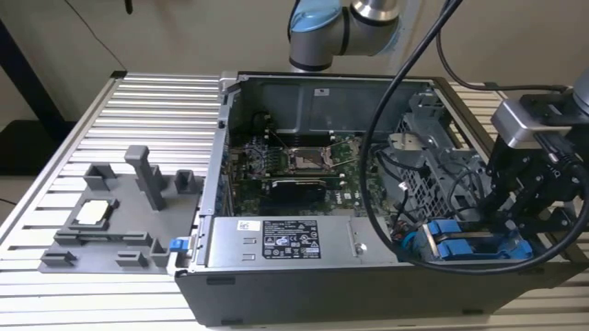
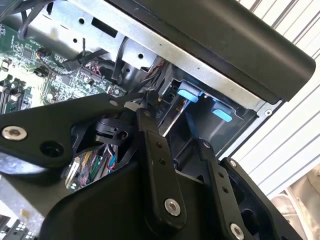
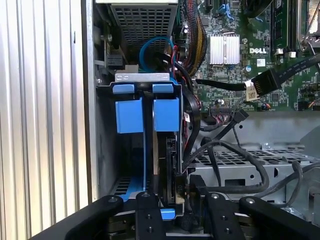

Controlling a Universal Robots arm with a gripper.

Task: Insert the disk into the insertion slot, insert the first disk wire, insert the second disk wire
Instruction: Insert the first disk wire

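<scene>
Tabletop: I see a ribbed metal tabletop (image 1: 147, 103) carrying an open computer case (image 1: 276, 293).
Arm: the arm (image 1: 336, 31) comes in over the far side of the case, and its wrist hangs at the exterior view's right.
Claw: the claw (image 3: 176, 199) is lowered into the near corner of the case on the exterior view's right, right at the drive cage.
Claw state: it is part open, but I cannot tell whether it has hold of anything. In the first wrist view its black linkage meets the near end of the disk.
Disk: the disk (image 3: 166, 115) stands on edge in its blue carrier, down inside the cage. The two blue tabs sit side by side at the cage mouth.
Insertion slot: the insertion slot (image 3: 102, 150) is the grey sheet-metal bay just inside the case wall, and the disk sits within it.
Wires: a bundle of black cables (image 3: 225, 150) crosses the cage beside the disk. A loose black connector (image 3: 263, 81) lies over the motherboard (image 3: 235, 70), apart from the disk.
Power supply: the grey power-supply box (image 1: 276, 241) with its sticker sits along the near edge of the case, toward the exterior view's left of the cage.
Fixture: a grey fixture tray (image 1: 101, 234) lies on the tabletop, close beside the case on the exterior view's left.
</scene>
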